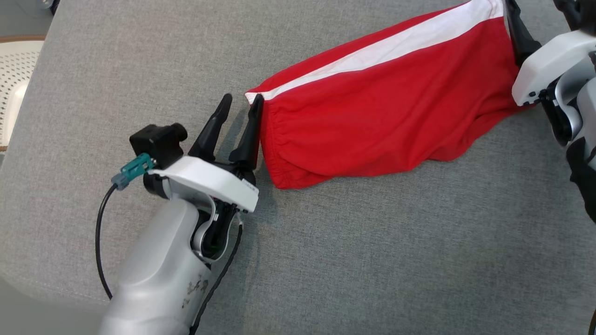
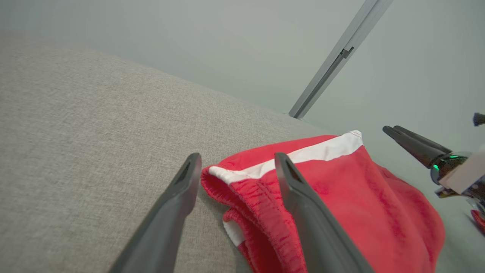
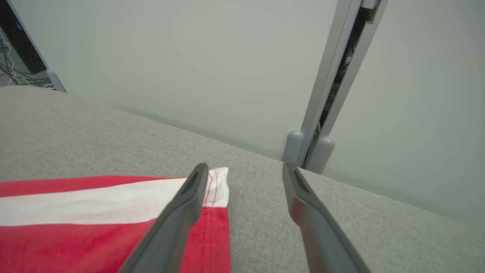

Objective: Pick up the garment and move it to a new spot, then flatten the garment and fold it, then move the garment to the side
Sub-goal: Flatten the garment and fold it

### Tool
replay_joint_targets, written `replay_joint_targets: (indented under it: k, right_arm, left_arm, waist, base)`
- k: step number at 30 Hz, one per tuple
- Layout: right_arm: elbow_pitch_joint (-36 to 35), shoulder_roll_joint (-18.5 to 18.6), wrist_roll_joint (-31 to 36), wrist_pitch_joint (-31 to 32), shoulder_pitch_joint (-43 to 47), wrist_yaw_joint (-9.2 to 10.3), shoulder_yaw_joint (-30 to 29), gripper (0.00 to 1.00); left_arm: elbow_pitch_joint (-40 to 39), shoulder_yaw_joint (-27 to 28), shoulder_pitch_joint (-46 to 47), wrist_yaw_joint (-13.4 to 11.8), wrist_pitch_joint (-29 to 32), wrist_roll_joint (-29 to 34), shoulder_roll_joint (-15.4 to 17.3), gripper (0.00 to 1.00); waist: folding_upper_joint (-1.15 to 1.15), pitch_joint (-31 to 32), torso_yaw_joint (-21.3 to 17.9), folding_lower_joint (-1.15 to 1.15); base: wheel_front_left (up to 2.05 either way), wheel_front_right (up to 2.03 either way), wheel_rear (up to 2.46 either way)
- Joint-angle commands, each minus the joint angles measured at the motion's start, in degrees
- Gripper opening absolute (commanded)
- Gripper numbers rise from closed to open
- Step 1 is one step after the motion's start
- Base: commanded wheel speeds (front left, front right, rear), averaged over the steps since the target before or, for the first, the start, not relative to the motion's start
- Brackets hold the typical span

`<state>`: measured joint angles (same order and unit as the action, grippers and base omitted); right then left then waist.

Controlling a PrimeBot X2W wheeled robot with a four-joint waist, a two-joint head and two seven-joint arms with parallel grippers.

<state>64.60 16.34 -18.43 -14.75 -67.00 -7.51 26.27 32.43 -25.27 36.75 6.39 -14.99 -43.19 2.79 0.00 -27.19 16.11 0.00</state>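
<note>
Head view gives me the garment (image 1: 382,107), red with a white stripe along one edge, lying on the grey upholstered surface (image 1: 372,260). It runs from the middle of the frame up to the upper right corner, with its gathered waistband end toward frame left and its hemmed end at the upper right. My left gripper (image 1: 242,98) sits at centre left with its fingers spread and bare grey fabric between them. The finger nearer the garment lies right along the waistband, though I can't tell whether it touches. Nothing is pinched. At the upper right corner I see one dark finger of the right gripper (image 1: 518,28) beside the hemmed end.

Left wrist view shows both fingers wide apart. The waistband corner sits between their tips, and the right-hand finger crosses in front of the red cloth. The right gripper shows at the frame's right edge, past the garment's far end.

Right wrist view has that gripper's fingers spread too. The left-hand one lies over the white corner of the hem and the other over bare grey surface, with a pale wall (image 3: 189,57) and a metal rail (image 3: 333,76) at the top of the frame.
</note>
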Motion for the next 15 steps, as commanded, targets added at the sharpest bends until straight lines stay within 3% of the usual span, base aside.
replay_joint_targets:
  k: [1, 4, 15]
  right_arm:
    - [-0.7, 0.3, -1.7, -0.5, 1.5, 0.04, -0.1, 1.0]
    - [-2.1, -0.1, -5.1, -0.4, 3.7, 0.03, 0.9, 1.0]
    - [-6.3, 1.9, -16.4, 12.0, 10.3, 0.04, 9.3, 1.0]
  left_arm:
    - [-0.3, 0.9, -1.2, -0.3, -0.3, 1.1, 0.3, 1.0]
    - [-0.9, 2.3, -3.0, -0.5, -0.3, 1.9, 0.3, 1.0]
    - [-1.3, 2.8, -6.3, -0.9, -0.3, 4.3, 0.3, 1.0]
  waist:
    - [0.0, 0.7, -0.6, 0.0]
    - [0.0, 1.6, -1.1, 0.0]
    - [0.0, 3.2, -1.5, 0.0]
  base:
    - [0.0, 0.0, 0.0]
    - [0.0, 0.0, 0.0]
    - [0.0, 0.0, 0.0]
